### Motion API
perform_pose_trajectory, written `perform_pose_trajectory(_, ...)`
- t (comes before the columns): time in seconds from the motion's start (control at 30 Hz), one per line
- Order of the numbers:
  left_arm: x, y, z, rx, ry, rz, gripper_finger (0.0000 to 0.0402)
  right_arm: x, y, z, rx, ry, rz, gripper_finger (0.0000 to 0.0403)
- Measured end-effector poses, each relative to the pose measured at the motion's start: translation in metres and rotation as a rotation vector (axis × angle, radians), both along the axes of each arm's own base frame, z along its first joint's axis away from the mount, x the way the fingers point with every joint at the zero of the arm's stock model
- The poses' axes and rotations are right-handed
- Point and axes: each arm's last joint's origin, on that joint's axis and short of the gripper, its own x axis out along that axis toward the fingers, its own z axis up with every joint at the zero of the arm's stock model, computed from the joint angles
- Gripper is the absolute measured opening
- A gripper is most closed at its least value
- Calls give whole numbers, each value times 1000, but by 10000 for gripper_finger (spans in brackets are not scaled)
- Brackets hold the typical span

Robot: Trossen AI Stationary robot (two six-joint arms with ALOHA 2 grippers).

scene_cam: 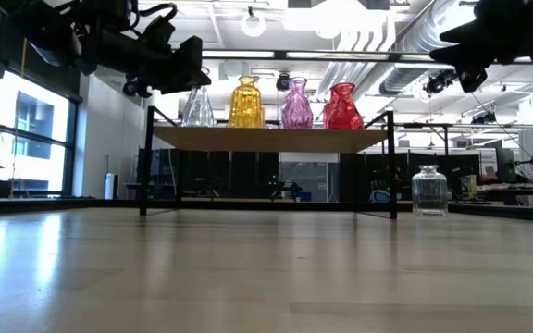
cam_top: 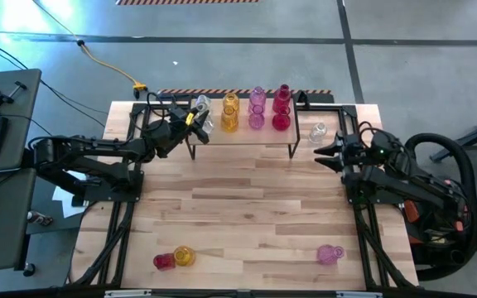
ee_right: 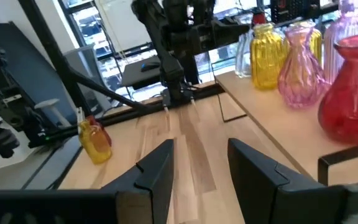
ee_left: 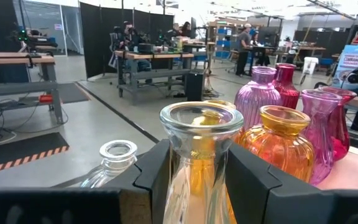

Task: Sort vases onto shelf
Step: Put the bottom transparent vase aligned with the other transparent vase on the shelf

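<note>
My left gripper [cam_top: 190, 121] is stretched out at the left end of the low wooden-topped shelf on thin black legs [cam_top: 243, 135], fingers [ee_left: 160, 171] clamped on the neck of a clear narrow-necked glass vase [ee_left: 199, 162], with a second clear glass vase [ee_left: 112, 163] just beside it. Along the shelf top I see amber-yellow glass vases [cam_top: 229, 112], pink glass vases [cam_top: 257, 108] and red glass vases [cam_top: 281, 108]. My right gripper [cam_top: 325, 155] waits off the shelf's right end, jaws apart, nothing between them, near a clear glass jar-shaped vase [cam_top: 318, 132] on the plank tabletop [cam_top: 247, 215]. Near the front edge lie a small red vase [cam_top: 163, 261] touching a small yellow vase [cam_top: 184, 256], and a lone pink vase [cam_top: 330, 254].
</note>
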Motion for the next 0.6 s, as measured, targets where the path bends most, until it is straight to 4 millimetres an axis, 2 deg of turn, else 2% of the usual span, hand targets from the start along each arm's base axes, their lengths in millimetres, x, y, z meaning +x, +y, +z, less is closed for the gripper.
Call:
perform_pose_trajectory(0.17,0,0,0,0,0,0,118,0,0,0,12,-1,-3,135)
perform_pose_trajectory(0.43,0,0,0,-2,-1,1,118,0,-2,-1,157,-3,-80,135)
perform_pose_trajectory(0.6,0,0,0,-2,-1,0,118,0,-2,-1,162,-1,-82,135)
